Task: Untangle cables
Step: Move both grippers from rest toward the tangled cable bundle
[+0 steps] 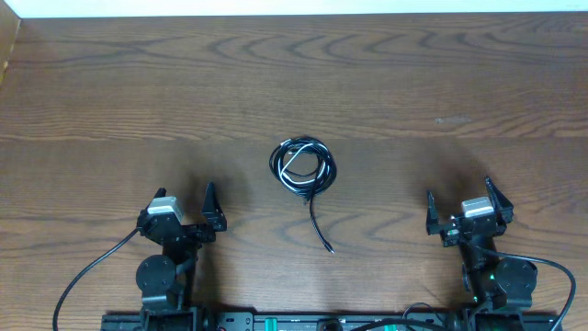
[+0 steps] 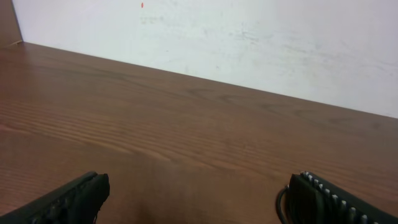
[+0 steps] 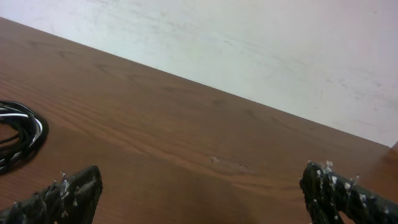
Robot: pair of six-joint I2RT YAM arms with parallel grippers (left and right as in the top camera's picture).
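Overhead, the cables lie in a tight coil at the middle of the wood-grain table. A white cable is threaded through loops of black cable, and one black tail runs toward the lower frame edge to a plug end. The left gripper at lower left and the right gripper at lower right sit well apart from the bundle, one on each side, a stance that appears to leave either arm a straight reach in. Open table surrounds the coil, its far edge along the top of the frame. From the left wrist, the left gripper shows its jaws spread wide with nothing between them; only table and a pale wall lie ahead, with a bit of black cable beside the right finger. From the right wrist, the right gripper likewise has its jaws wide apart and holds nothing, while the coil shows at the left frame edge, clear of the near fingertip.
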